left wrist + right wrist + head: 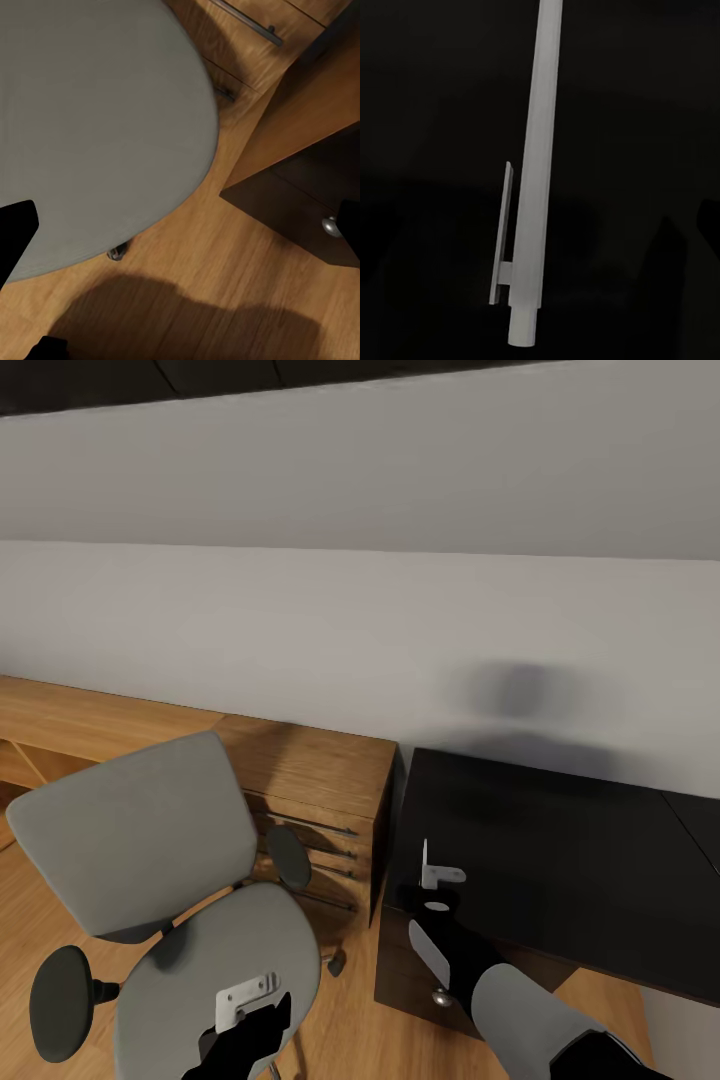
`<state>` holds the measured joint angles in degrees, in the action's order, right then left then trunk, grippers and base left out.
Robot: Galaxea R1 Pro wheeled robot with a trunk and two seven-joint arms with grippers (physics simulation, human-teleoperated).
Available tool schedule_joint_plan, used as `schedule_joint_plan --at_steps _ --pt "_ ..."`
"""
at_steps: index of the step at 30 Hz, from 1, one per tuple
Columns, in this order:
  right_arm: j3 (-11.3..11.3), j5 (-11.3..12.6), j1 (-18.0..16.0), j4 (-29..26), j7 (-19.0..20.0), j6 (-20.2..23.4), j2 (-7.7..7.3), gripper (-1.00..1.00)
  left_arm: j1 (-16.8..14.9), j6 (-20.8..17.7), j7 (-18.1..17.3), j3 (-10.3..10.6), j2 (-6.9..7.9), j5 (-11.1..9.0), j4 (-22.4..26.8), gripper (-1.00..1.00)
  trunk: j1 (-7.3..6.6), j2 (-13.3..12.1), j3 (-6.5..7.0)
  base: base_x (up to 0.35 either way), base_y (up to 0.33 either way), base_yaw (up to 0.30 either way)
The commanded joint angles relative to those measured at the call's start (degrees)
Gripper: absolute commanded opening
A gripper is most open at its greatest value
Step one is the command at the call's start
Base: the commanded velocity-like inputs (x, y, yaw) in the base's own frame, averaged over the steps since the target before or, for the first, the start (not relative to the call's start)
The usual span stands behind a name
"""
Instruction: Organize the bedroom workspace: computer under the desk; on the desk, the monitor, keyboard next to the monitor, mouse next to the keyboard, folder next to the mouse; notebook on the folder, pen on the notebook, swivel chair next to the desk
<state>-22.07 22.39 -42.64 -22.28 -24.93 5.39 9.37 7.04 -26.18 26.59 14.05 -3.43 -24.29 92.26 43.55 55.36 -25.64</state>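
A whitish pen [536,172] runs almost straight through the right wrist view, from twelve o'clock toward six o'clock, leaning slightly so its lower end sits a little toward seven. A thin flat clip lies along its nine o'clock side, joined to the barrel low down near a narrower stub end. Behind it is the flat black top of the desk [427,112], with faint darker shapes toward four o'clock, too dim to identify.
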Motion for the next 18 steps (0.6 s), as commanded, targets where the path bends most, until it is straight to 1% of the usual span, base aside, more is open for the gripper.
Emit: schedule_joint_plan --at_steps 1,2,3,18 --pt "-0.4 0.72 0.01 0.04 -0.47 1.02 -0.06 1.0 -0.01 -0.1 0.48 0.03 0.0 -0.58 0.11 1.0 0.01 0.04 -0.07 0.0 0.0 0.0" --pt "-0.41 0.72 0.01 0.04 -0.49 1.02 -0.06 1.0 -0.01 -0.1 0.48 0.03 0.0 -0.58 0.11 1.0 0.01 0.04 -0.07 0.0 0.0 0.0" --pt "-0.41 0.72 0.01 0.04 -0.51 1.03 -0.04 -1.0 -0.01 -0.1 0.48 0.02 0.0 -0.58 0.11 1.0 0.01 0.04 -0.07 0.0 0.0 0.0" --pt "-0.42 0.72 0.01 -0.01 -0.51 1.03 -0.05 -1.0 -0.01 -0.1 0.48 0.02 0.0 -0.58 0.11 1.0 0.01 0.04 -0.07 0.0 0.0 0.0"
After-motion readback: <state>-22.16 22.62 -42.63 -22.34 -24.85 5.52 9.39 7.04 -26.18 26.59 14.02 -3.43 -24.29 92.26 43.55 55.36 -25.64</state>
